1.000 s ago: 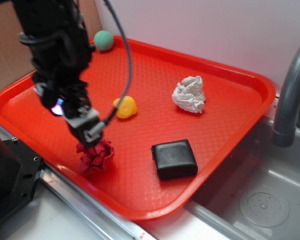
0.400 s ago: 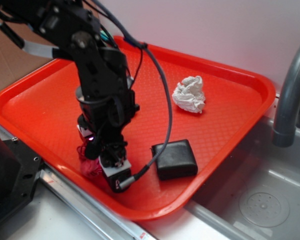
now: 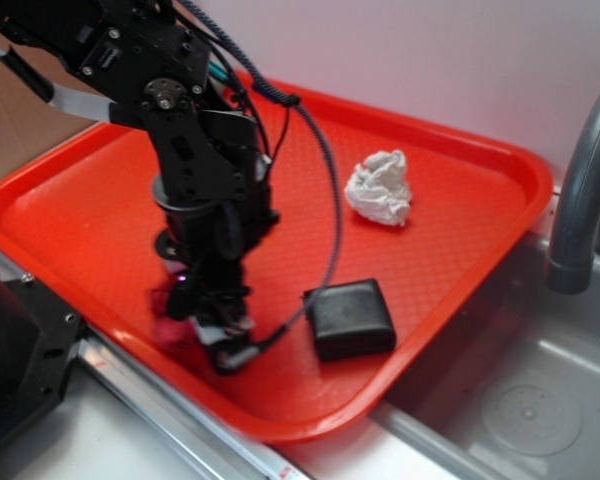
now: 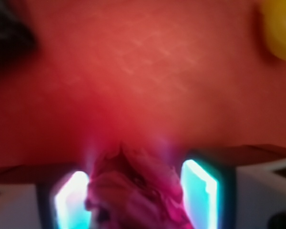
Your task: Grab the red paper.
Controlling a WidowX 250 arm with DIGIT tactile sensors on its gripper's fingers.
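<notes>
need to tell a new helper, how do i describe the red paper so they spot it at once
Find the red-orange tray beside the sink and go to its near left edge, under the black gripper. The red paper sits between its fingers: a dark crimson wrinkled wad, unlike the white paper wad or black block.

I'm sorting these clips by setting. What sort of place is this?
Probably a toy or mock kitchen sink set-up: a grey faucet curves over a steel basin with a drain, and a red tray sits beside it.

A black block sits just right of the arm; a white paper wad lies farther back. Bare tray stretches between them.
</notes>
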